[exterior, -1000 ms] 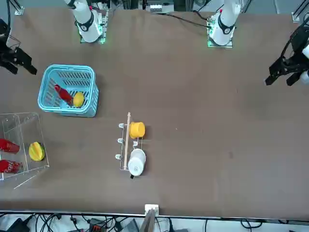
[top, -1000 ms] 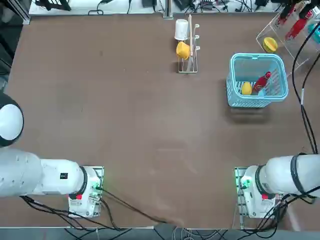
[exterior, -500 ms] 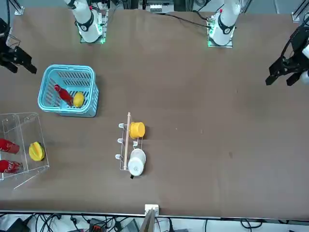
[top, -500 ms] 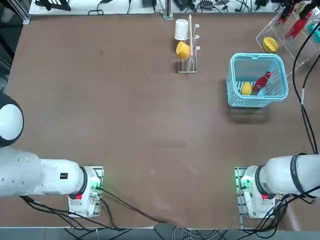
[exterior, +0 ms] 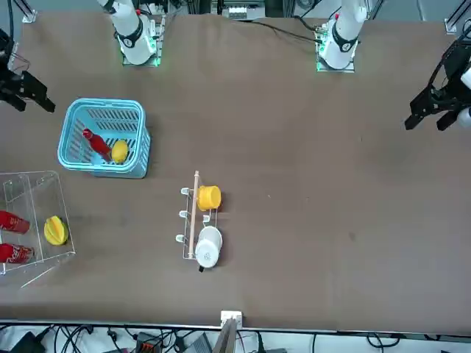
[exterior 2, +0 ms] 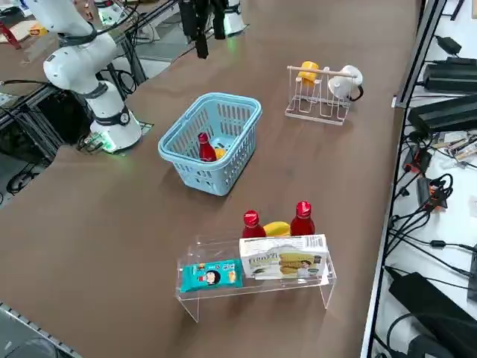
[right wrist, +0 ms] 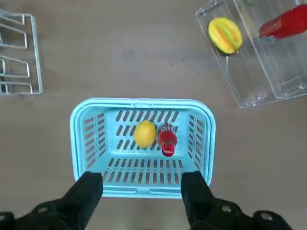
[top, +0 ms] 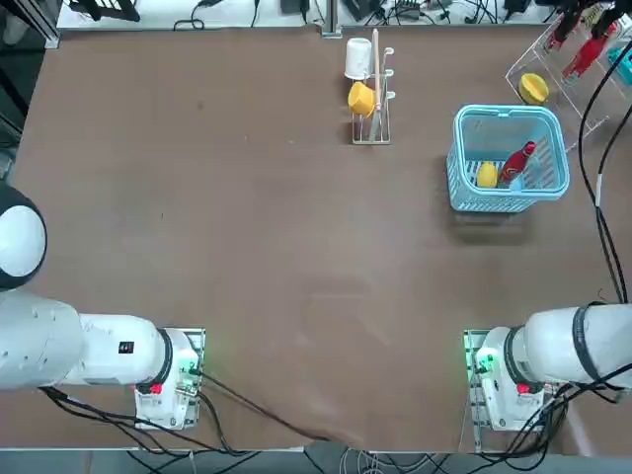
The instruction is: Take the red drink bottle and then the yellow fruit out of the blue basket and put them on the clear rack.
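The blue basket [right wrist: 141, 101] stands on the brown table, at the right of the top view [top: 509, 111]. Inside it the red drink bottle [right wrist: 166, 139] leans on the slotted bottom, cap up, with the yellow fruit [right wrist: 145, 133] right beside it. Both also show in the top view, the bottle [top: 517, 161] and the fruit [top: 486, 175]. My right gripper [right wrist: 142, 196] hangs well above the basket's edge nearest the arm's base, open, with nothing between its fingers. In the front view it [exterior: 33, 105] sits at the left edge. The clear rack [right wrist: 259, 57] stands just past the basket.
The rack [exterior 2: 253, 276] holds two red bottles [exterior 2: 302, 218], a yellow-orange fruit [exterior 2: 276, 228], a blue packet [exterior 2: 210, 275] and a box [exterior 2: 283, 262]. A thin cup stand [top: 373, 94] with a yellow cup [top: 360, 98] and a white cup [top: 357, 57] stands left of the basket.
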Robot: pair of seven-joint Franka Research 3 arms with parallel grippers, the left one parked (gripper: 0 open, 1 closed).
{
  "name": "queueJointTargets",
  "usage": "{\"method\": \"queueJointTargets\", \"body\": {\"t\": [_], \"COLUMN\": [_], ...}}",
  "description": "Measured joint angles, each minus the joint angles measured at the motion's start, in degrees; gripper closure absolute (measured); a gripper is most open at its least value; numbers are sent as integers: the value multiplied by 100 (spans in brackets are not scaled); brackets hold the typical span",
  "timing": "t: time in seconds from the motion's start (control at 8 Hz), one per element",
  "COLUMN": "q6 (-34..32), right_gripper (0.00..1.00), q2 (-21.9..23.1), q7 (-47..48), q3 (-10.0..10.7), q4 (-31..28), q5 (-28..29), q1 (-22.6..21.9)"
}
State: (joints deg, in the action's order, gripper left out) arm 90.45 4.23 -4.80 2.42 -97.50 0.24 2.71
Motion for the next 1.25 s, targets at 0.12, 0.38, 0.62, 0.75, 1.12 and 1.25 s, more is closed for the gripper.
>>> {"method": "queueJointTargets", "body": {"t": [0.12, 0.38, 0.62, 0.75, 1.12, 1.25], "q6": [111, 595, 1109, 1428, 2328, 2518], "right_gripper": [0, 0, 0, 0, 0, 0], "q2": [-30, -6, 17, 28, 155, 212], "q7": [-301, -726, -749, -750, -751, -751], "q3": [25, 85, 91, 91, 89, 88], "q4": [-157, -648, -1221, -1546, -2579, -2850], "q5": [-1, -1, -1, -1, -1, -1], "q1": [86, 253, 331, 368, 388, 388]}}
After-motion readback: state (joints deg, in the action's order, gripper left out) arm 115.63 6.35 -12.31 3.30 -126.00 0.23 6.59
